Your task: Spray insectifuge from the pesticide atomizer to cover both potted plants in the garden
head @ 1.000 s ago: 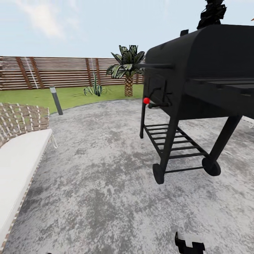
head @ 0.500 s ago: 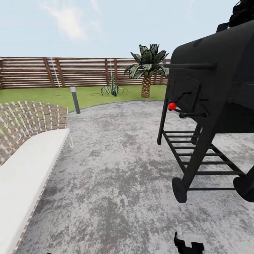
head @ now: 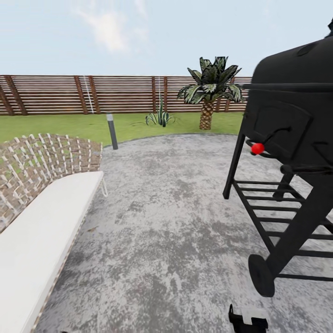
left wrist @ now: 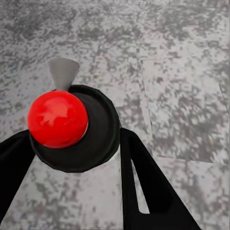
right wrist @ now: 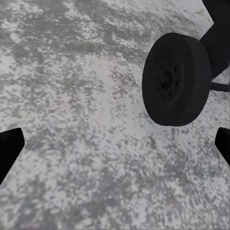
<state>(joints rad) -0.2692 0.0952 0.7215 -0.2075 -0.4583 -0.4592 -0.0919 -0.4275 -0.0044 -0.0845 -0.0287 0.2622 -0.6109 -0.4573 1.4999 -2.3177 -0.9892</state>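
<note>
I'm crossing the garden's stone patio (head: 152,222), barbecue smoker (head: 296,138) at two o'clock, fence (head: 115,95) at twelve; potted plants unsighted, right jaws (right wrist: 115,143) wide and empty, left jaws holding the atomizer, spraying both plants remains.

Black grill (head: 296,138) with red knob (head: 257,148), mottled grey patio (head: 162,222), brown slatted fence (head: 115,95)

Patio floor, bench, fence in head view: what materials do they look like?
Patio floor: mottled grey stone or concrete, matte, blotchy with no sheen.
Bench: woven brown wicker-like back with open lattice; flat white seat, likely a cushion.
Fence: brown horizontal slats, probably stained wood.
</note>
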